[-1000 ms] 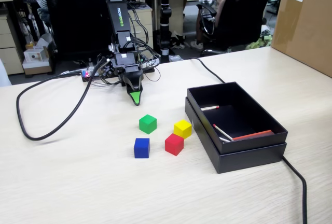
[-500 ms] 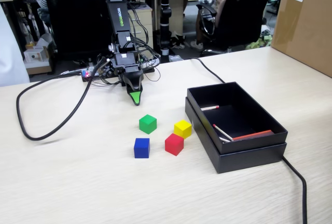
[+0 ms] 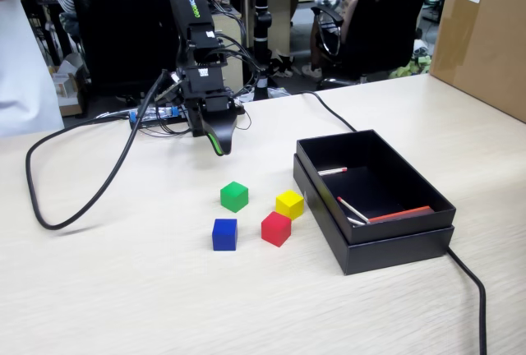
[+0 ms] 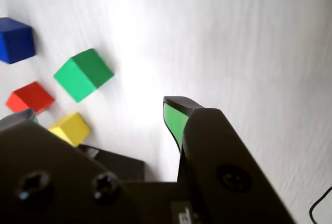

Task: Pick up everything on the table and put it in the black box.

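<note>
Pincer (image 3: pixel 220 146) in the fixed view hangs above the table (image 3: pixel 123 289), empty, tips pointing down, but its jaws overlap so I cannot tell their spread there; the green cube (image 3: pixel 234 196), yellow cube (image 3: pixel 289 204), red cube (image 3: pixel 275 228) and blue cube (image 3: pixel 224 234) sit clustered just in front of it, left of the black box (image 3: pixel 386 244), probably grouped for short carries. Wrist view: pincer (image 4: pixel 98 112) looks spread, holding nothing, green-padded tip at centre; green cube (image 4: pixel 83 74) lies nearest, up-left, with blue (image 4: pixel 15 40), red (image 4: pixel 30 97) and yellow (image 4: pixel 70 128) along the left edge.
</note>
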